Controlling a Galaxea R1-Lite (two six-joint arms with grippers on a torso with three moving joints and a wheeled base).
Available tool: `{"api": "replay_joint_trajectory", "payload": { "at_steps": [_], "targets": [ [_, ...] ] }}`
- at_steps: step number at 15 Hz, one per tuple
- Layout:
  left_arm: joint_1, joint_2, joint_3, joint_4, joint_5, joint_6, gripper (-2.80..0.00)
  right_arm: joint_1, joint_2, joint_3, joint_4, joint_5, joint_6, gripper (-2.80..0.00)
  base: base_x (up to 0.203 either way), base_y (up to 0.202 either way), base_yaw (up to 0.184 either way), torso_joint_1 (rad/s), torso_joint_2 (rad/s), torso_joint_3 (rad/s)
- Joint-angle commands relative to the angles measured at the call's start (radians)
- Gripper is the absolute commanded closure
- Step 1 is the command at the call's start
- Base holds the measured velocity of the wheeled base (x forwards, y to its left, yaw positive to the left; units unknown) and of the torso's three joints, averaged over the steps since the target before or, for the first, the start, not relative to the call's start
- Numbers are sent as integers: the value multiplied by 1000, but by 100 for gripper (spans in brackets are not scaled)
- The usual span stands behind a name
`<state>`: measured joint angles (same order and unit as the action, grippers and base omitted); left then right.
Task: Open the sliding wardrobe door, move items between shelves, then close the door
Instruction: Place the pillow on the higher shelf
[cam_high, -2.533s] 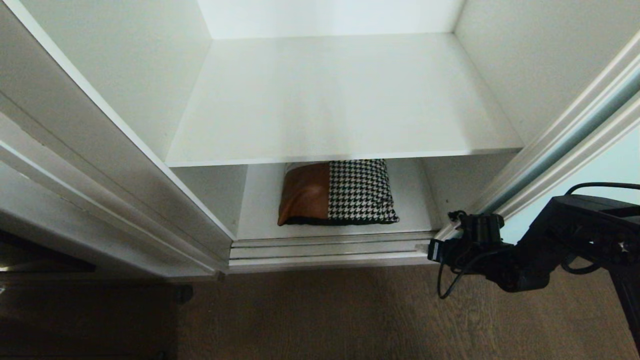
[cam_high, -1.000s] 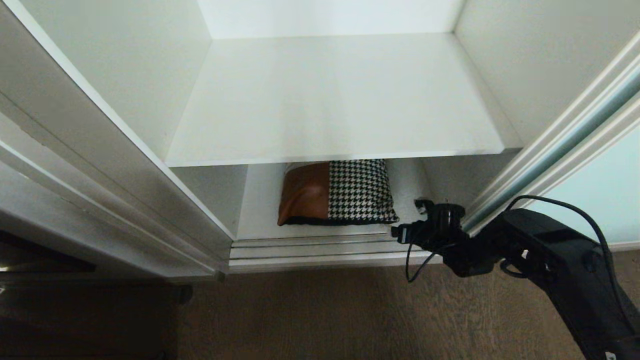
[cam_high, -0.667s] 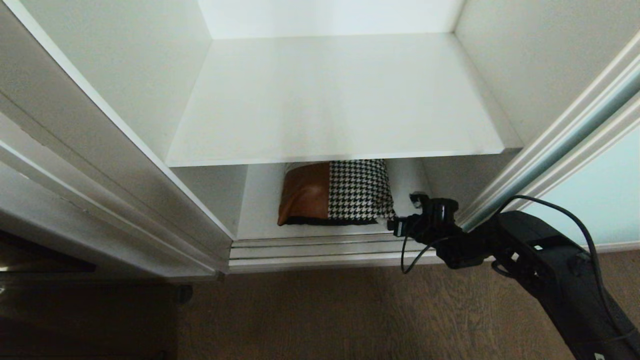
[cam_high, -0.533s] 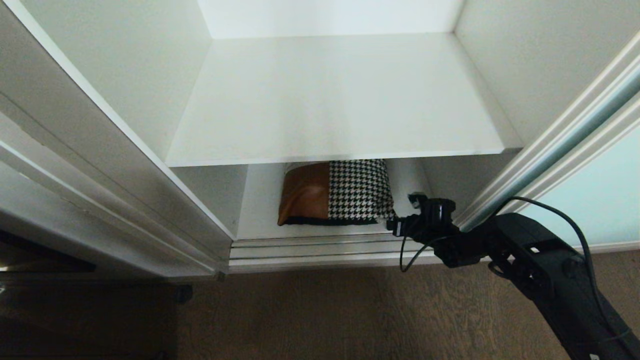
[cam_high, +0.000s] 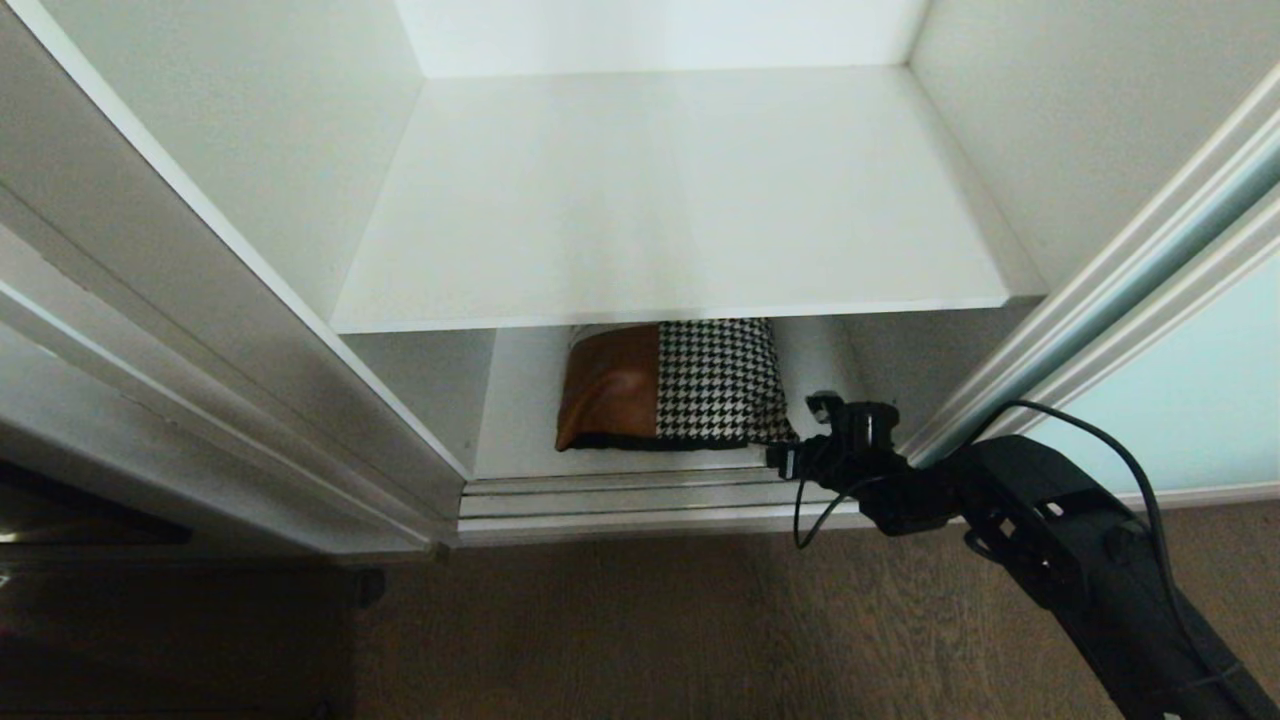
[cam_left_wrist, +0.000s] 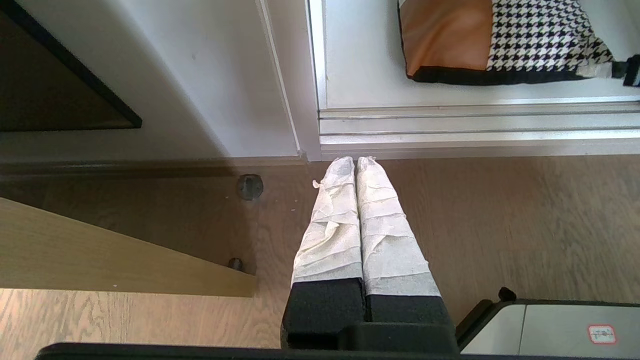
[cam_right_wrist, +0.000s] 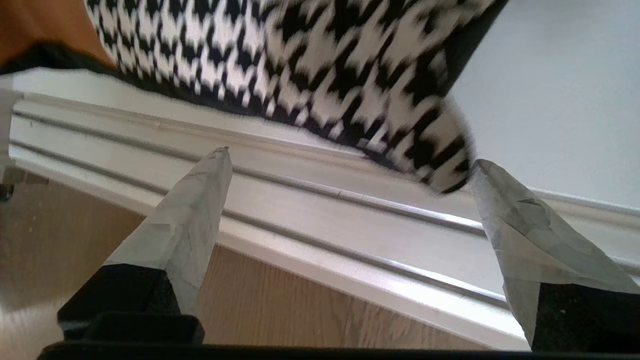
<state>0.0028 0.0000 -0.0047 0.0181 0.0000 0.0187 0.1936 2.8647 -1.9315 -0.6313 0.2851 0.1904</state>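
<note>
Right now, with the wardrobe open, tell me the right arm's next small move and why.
Probably ease the right claw forward over the cushion's near corner, then close. Its fingers stand wide apart just short of that corner, above the door track, and grip nothing yet.

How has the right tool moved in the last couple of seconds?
Yes. The right tool has swung leftward in the head view, from beside the door frame to the cushion's near right corner, over the floor track.
</note>
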Motion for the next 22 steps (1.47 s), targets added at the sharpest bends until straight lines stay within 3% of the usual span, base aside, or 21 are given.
{"api": "replay_joint_trajectory", "payload": {
  "at_steps": [1, 7, 8, 22],
  "targets": [
    [0, 2, 0, 0, 0, 1, 0, 16, 5, 0, -2, 2, 1, -280, 0, 0, 0, 0, 0, 0],
    [0, 2, 0, 0, 0, 0, 0, 23, 4, -5, -7, 1, 1, -280, 0, 0, 0, 0, 0, 0],
    [0, 2, 0, 0, 0, 0, 0, 23, 0, -9, 5, 2, 1, 0, 0, 0, 0, 0, 0, 0],
    [1, 2, 0, 0, 0, 0, 0, 3, -10, -9, 5, 2, 1, 0, 0, 0, 0, 0, 0, 0]
  ]
}}
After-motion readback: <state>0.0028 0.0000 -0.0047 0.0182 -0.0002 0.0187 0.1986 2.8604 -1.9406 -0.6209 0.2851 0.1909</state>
